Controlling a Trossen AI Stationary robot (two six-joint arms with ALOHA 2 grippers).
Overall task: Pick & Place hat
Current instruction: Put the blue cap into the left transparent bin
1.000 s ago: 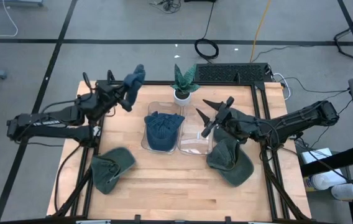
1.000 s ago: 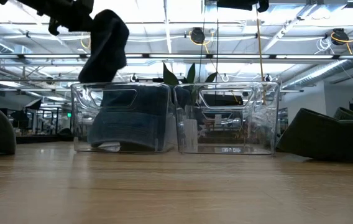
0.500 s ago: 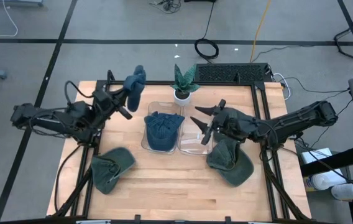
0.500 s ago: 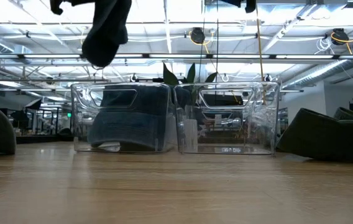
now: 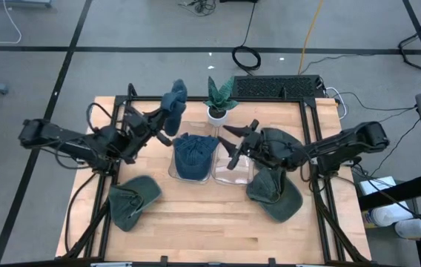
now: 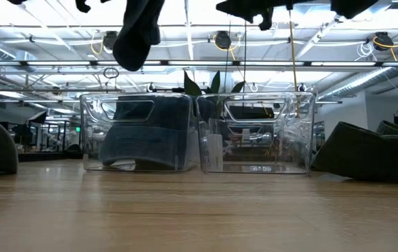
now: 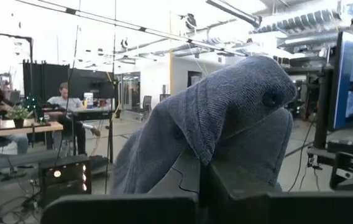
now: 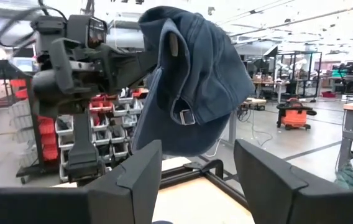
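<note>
A blue hat [image 5: 174, 102] hangs in the air by the far left corner of the left clear bin [image 5: 174, 172], with my left gripper [image 5: 164, 120] shut on it. That bin is filled with folded blue hats [image 5: 194, 154]. The low view shows the held hat [image 6: 139, 31] well above the bins. My right gripper [image 5: 230, 146] stands open above the right clear bin [image 5: 237, 175], touching nothing, and faces the held hat [image 8: 192, 74]. Three dark green hats [image 5: 133, 200] [image 5: 275, 194] lie on the table. My left gripper pinches the blue hat's cloth [image 7: 209, 158] between its two fingers. The fingers come from the table's left side, slanting a little upward. The hat is lifted clear and droops beside and below the fingers, slack, its back strap and buckle [image 8: 183, 116] toward my right gripper.
A potted plant [image 5: 219, 98] stands just behind the bins at the table's far edge. The green hats lie near the front left and right of the bins. People sit at desks in the room beyond the table.
My left gripper has carried the blue hat toward the table's right, closer to the left bin, and raised it a little, tipping upward. My right gripper has moved toward the table's left and sunk slightly, coming over the right bin.
</note>
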